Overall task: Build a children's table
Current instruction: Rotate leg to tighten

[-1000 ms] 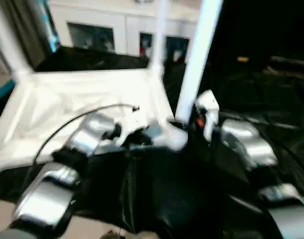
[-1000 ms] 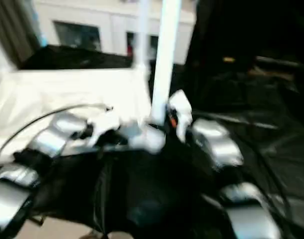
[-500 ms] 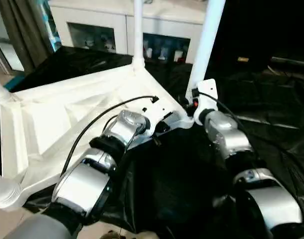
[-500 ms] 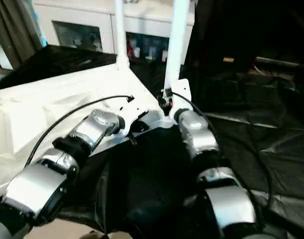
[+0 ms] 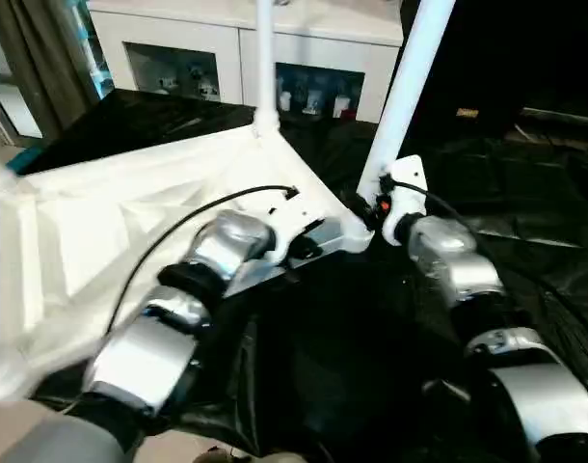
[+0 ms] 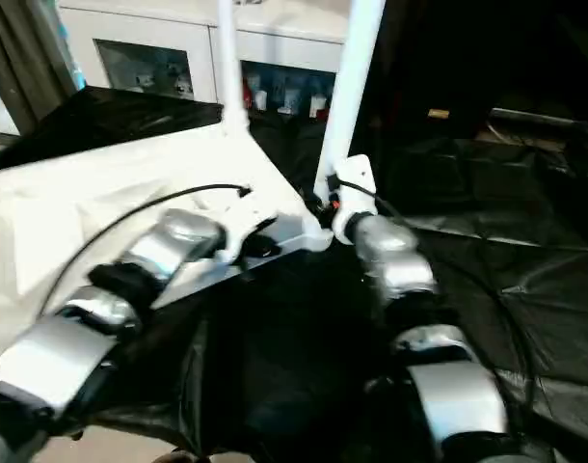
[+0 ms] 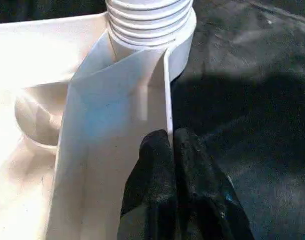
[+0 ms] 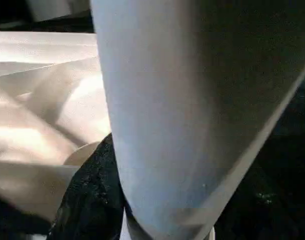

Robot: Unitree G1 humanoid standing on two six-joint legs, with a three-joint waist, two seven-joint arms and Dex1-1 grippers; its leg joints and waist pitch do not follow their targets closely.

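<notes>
The children's table lies upside down on a black sheet, its white ribbed top [image 5: 111,222] facing up. My left gripper [image 7: 173,135] is shut on the thin rim [image 7: 167,90] of the top, just short of the near right corner socket [image 7: 152,25]. A white leg [image 5: 410,77] stands in that socket, and my right gripper [image 5: 371,205] is shut around its base; one black finger [image 8: 92,195] presses against the leg [image 8: 182,100]. Another leg [image 5: 265,58] stands upright at the far corner.
A white cabinet [image 5: 371,68] with glass-fronted shelves stands behind the table. Crumpled black sheet [image 5: 525,193] covers the floor to the right and in front. A dark curtain [image 5: 43,58] hangs at the far left.
The whole picture has swung and steadied. The leg in my right gripper now leans a little more to the right. Both grippers keep their holds.
</notes>
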